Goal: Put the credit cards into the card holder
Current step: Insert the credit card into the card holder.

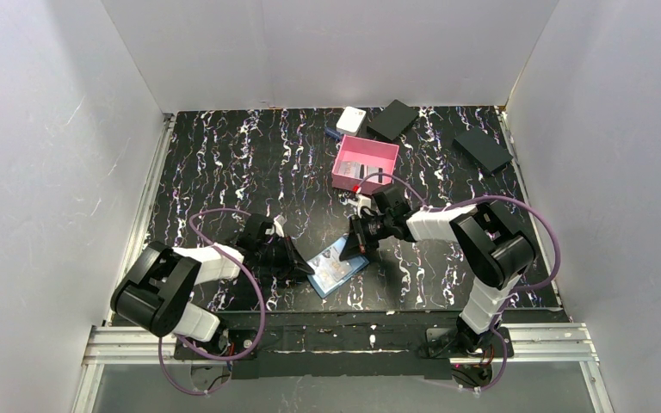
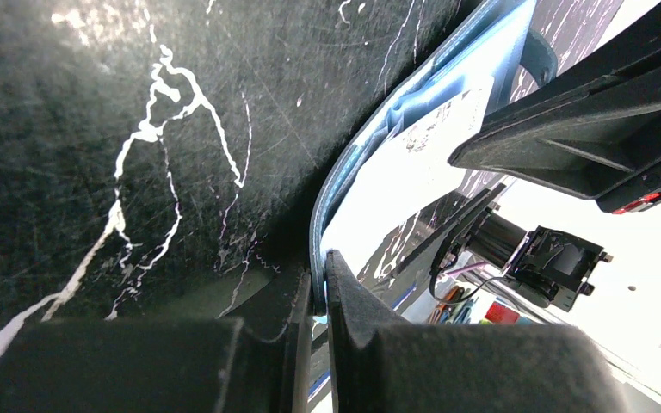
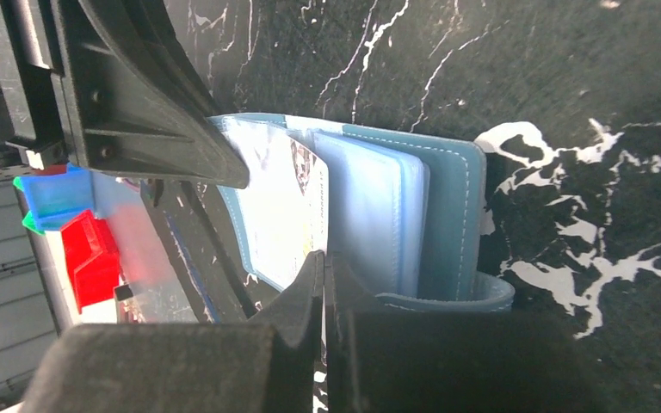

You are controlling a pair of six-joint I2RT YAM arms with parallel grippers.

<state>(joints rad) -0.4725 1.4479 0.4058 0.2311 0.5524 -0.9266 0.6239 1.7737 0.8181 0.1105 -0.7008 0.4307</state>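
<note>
The blue card holder (image 1: 337, 268) lies open near the table's front, its pale slotted pages (image 3: 370, 215) facing up. My left gripper (image 1: 308, 272) is shut on the holder's left cover edge (image 2: 320, 258), lifting that edge off the table. A pale printed credit card (image 3: 293, 202) sits in the left page. My right gripper (image 1: 355, 249) is shut, its tips (image 3: 324, 262) meeting at that card's near edge by the fold. I cannot tell whether the right gripper pinches anything. More greyish cards (image 1: 358, 169) lie in the pink tray.
The pink tray (image 1: 385, 155) stands behind the right arm. Behind it are a small white box (image 1: 350, 119) and a flat black box (image 1: 392, 119); another black box (image 1: 483, 150) lies at the back right. White walls enclose the table.
</note>
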